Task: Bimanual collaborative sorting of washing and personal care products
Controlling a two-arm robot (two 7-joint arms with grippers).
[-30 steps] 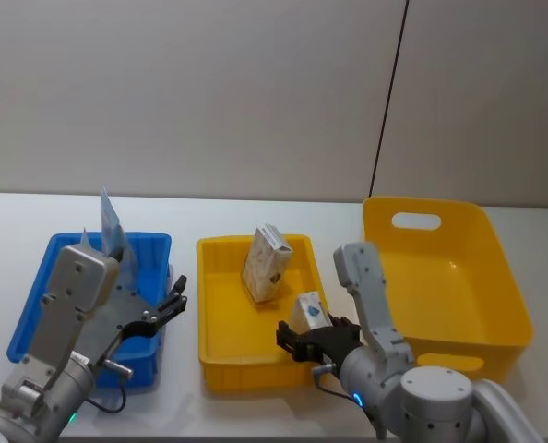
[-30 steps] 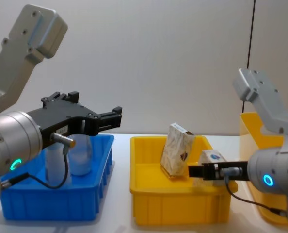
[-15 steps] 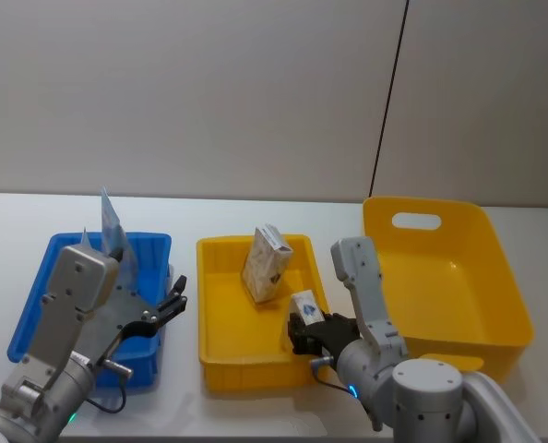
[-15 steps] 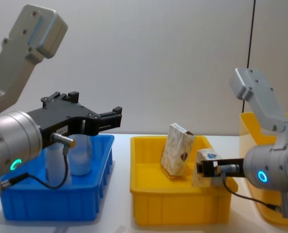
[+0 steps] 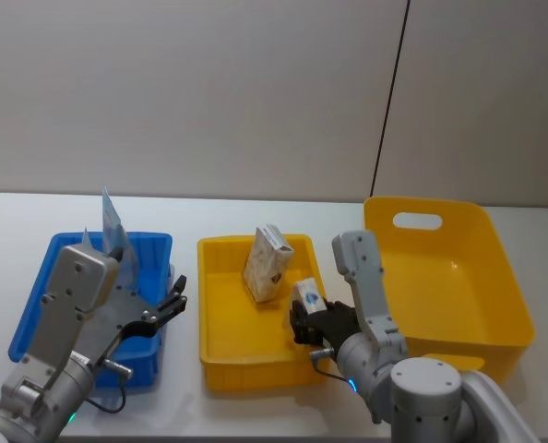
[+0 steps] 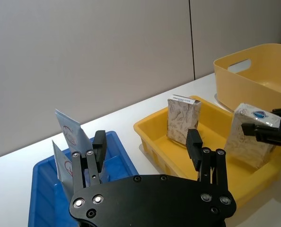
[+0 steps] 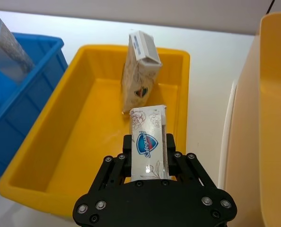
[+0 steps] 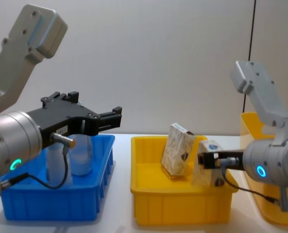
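A patterned whitish carton (image 5: 267, 263) (image 8: 177, 148) stands leaning in the small yellow tray (image 5: 226, 318). My right gripper (image 5: 309, 316) (image 7: 149, 153) is shut on a second carton (image 5: 305, 296) (image 7: 149, 135) (image 8: 205, 164), held just above the tray's right side, close to the standing one. Pale blue-and-white tubes (image 5: 113, 228) (image 6: 70, 137) with a red round logo stand in the blue bin (image 5: 32, 309). My left gripper (image 5: 173, 300) (image 6: 146, 142) (image 8: 113, 119) hovers open over the blue bin's right edge, holding nothing.
A large yellow bin (image 5: 495, 277) with a handle slot sits to the right of the tray, its near wall beside my right arm. All three containers rest on a white table (image 5: 16, 212) in front of a grey wall.
My right gripper has closed on its carton and begun to lift it. The left arm has not moved.
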